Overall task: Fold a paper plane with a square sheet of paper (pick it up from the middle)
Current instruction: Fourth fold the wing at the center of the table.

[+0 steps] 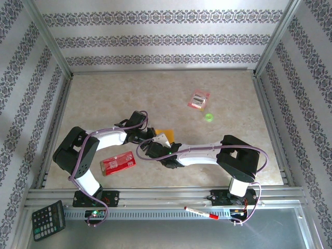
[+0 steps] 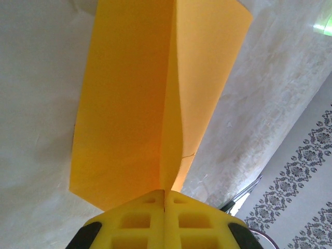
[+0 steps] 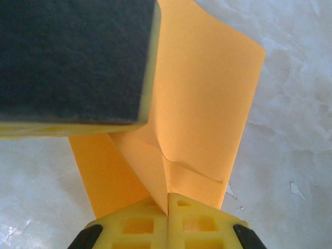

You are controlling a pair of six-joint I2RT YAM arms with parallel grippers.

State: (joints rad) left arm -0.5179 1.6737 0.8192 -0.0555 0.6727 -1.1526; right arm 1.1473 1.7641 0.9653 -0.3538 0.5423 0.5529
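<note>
Nearest the lens, the left gripper point(image 2: 164, 193) was seen fully closed, chunky yellow fingertips pinched on the fold of the square sheet of paper point(image 2: 129, 104). The gripped edge itself was hidden between them. Same deal at the right gripper point(image 3: 167, 199): clamped tight on the sheet's creased edge. The thin, matte orange-yellow paper was fanned out ahead of both grippers in two flaps, slightly wrinkled near the right one. Further out, one flap was covered by a dark yellow-rimmed pad point(image 3: 72, 57), hard to identify. The marbled table point(image 3: 290, 129) could be made out beyond.

Red packet point(image 1: 118, 163), pink-white packet point(image 1: 198, 99), small green round thing point(image 1: 208, 117), calculator point(image 1: 47, 220), red marker point(image 1: 201, 212).
</note>
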